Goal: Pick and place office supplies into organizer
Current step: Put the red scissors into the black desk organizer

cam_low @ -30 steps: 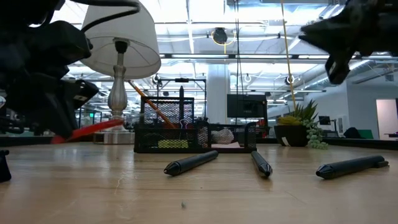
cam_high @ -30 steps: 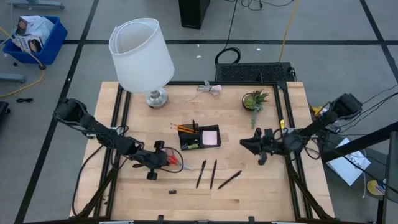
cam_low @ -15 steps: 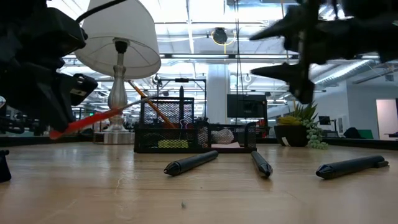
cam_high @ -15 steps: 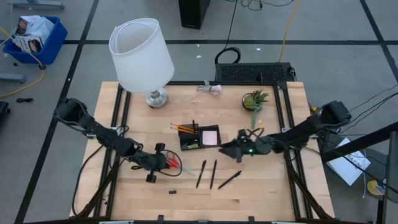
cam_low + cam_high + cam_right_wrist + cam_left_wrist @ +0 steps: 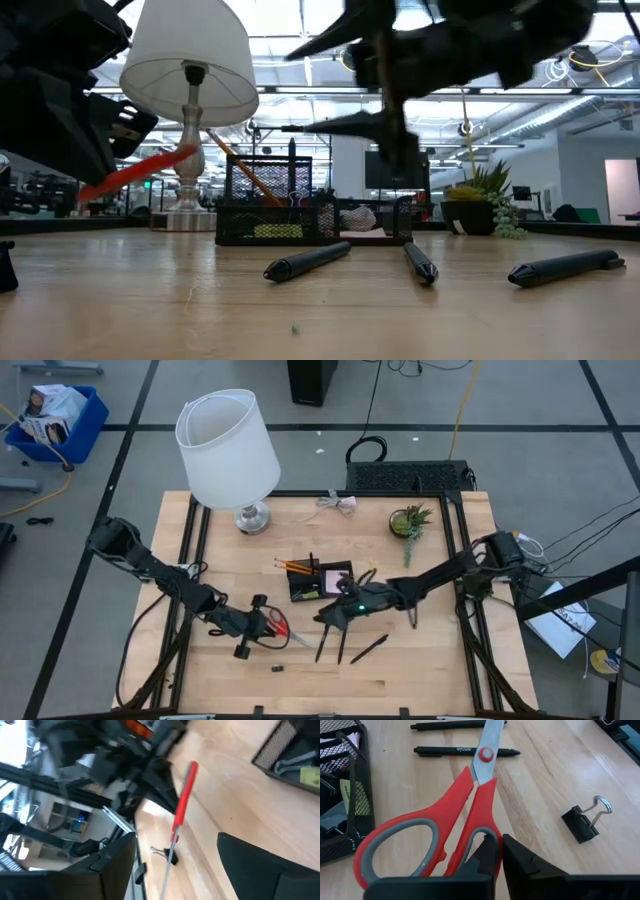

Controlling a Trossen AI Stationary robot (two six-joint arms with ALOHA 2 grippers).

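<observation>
My left gripper holds red-handled scissors above the table's near left part; they also show in the low view. My right gripper is open and empty, reaching in from the right above the near side of the black organizer, over the far ends of the black pens. Three pens lie flat on the table. Orange pencils stick up slanting out of the organizer. The pink sticky-note pad sits in the organizer, partly behind my right arm. A black binder clip lies on the table. My left gripper pinches the rim of one red finger loop of the scissors between its two fingers. The fingers come from the table's left, roughly along the scissors. The scissors are lifted clear, blades closed and pointing toward the table's right, the blade end higher than the handles.
A white-shaded lamp stands at the far left and a small potted plant at the far right. A black mesh box sits beyond the far edge. Bare wood lies along the near edge.
My right gripper has swung from the table's right side toward the left and nearer, past the organizer, and now hangs open over the pens. My left gripper has lifted the scissors a little; they stay in its hold.
</observation>
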